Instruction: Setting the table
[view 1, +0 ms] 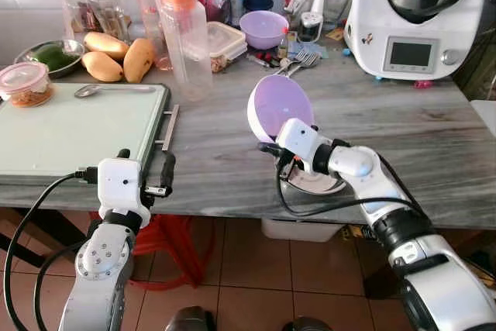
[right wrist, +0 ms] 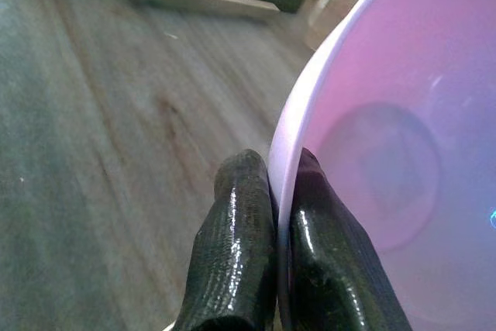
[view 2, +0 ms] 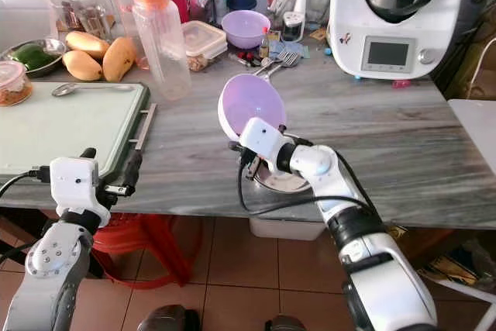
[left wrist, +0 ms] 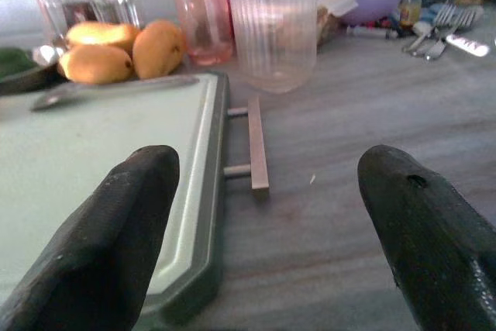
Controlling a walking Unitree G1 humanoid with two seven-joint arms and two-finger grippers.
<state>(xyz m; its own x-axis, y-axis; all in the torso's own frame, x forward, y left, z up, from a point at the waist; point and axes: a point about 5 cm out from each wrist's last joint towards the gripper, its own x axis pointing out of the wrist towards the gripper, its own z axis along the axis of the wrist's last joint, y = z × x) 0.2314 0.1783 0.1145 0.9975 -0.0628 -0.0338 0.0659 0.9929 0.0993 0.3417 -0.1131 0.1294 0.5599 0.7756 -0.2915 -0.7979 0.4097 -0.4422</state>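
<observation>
The right gripper (right wrist: 283,222) is up off the grey wooden counter (view 1: 403,137) with a purple bowl (view 1: 279,105) pinched by its rim: one black finger (right wrist: 232,246) sits on the white outside of the wall, the other on the lilac inside, pressed tight with only the rim between them. The bowl stands on edge, nearly upright, its hollow turned toward the robot and a little to its right, its rim circle rising steeply from the fingertips. It is held in the air over the counter, and just below the fingers, near the table's front edge, lies a small metal dish (view 1: 314,182).

Over on the other side, the left gripper (left wrist: 267,222) hovers at the counter's near edge with its two fingers (left wrist: 108,246) spread wide, nothing between them. Ahead of the gap between those fingers runs the right-hand edge of a pale green tray (view 1: 70,129) and its bar handle (left wrist: 257,145), whose long axis points straight away from the fingertips. Beyond the handle stands a clear ribbed bottle (view 1: 186,40) with an orange cap. Farther beyond the left finger lie mangoes (view 1: 116,56) and a spoon (view 1: 105,90) on the tray's far rim. A second purple bowl (view 1: 264,29) and some forks (view 1: 302,62) rest well past the right finger, near a white kitchen machine (view 1: 411,21).
</observation>
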